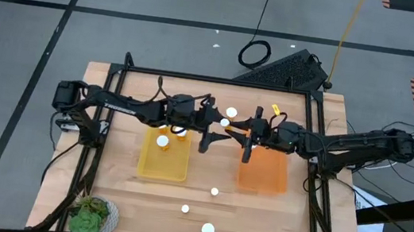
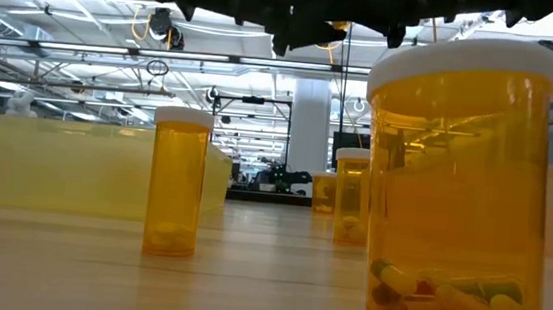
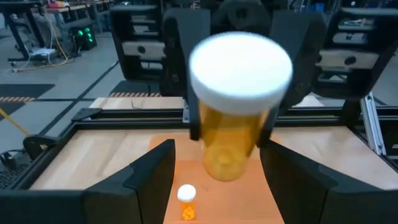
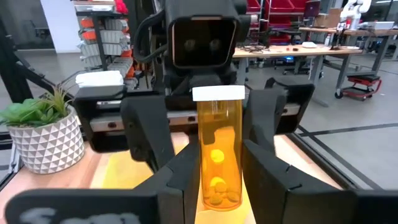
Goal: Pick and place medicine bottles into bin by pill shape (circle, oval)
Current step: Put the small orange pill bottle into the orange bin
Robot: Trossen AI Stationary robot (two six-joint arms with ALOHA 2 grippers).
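The right claw grips a bottle above the bench's middle, between the yellow tray and the orange tray. The left claw faces it, fingers spread to either side of the bottle, not touching it. Some bottles stand in the yellow tray; three more stand near the bench's front edge.
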